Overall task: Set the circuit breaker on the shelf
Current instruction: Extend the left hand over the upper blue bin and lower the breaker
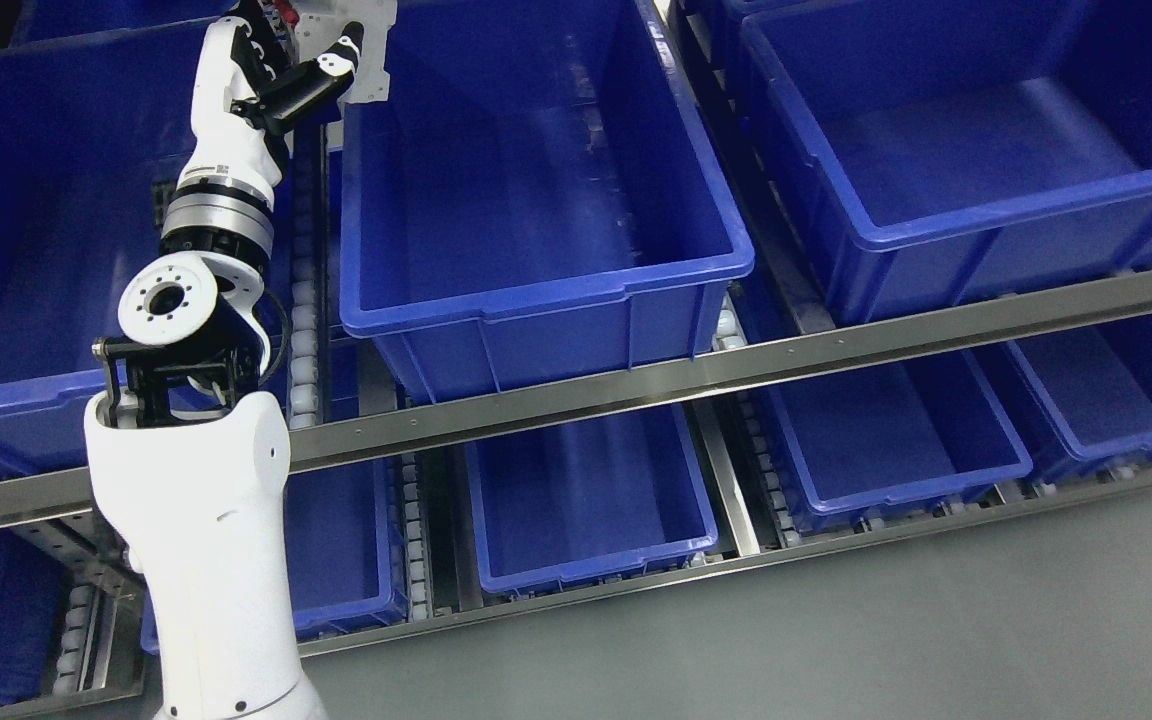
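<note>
left arm reaches up from lower left; left hand [281, 65] fingers clamped on pale circuit breaker [361, 50] at top edge, over far left corner of upper shelf's middle blue bin [536, 290]; metal shelf rail [736, 370] crosses below

The left hand [281, 60] reaches up at the far left corner of the middle blue bin [536, 200] on the upper shelf [736, 365], its dark fingers [321, 75] curled around a pale grey circuit breaker [361, 45] held over the bin's far rim. More blue bins sit either side along the metal rail, with a lower row [591, 500] beneath, above the grey floor [936, 620].
</note>
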You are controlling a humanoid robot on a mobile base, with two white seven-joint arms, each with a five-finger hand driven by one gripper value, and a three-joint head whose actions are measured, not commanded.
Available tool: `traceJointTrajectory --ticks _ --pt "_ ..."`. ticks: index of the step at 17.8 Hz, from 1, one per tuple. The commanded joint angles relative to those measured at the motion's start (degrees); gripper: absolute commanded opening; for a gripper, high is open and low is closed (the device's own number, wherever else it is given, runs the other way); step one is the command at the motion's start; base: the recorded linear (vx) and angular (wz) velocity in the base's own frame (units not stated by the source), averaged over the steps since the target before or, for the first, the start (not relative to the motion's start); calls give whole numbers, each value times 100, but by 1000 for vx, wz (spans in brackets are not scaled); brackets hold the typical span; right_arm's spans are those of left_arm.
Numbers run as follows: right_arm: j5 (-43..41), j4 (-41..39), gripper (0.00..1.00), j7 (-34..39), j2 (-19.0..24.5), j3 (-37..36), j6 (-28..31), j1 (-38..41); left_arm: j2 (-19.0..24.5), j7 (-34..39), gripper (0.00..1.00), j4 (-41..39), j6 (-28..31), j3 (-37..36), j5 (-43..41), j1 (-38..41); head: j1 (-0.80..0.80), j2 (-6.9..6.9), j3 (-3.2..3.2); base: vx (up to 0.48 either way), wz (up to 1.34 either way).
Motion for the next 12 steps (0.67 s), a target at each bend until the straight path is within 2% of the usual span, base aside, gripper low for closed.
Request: traceJointTrajectory --ticks 1,4,12 --pt "5 1 100 2 -100 0 -191 89 100 -273 16 1028 24 -147 -271 -460 0 0 0 65 297" --pt "5 1 100 2 -100 0 -191 89 100 -273 18 1623 -2 -421 -527 -680 0 0 0 63 157" --pt "5 1 100 2 -100 0 -191 89 100 -299 17 2732 -300 -457 -536 -971 0 0 0 64 18"
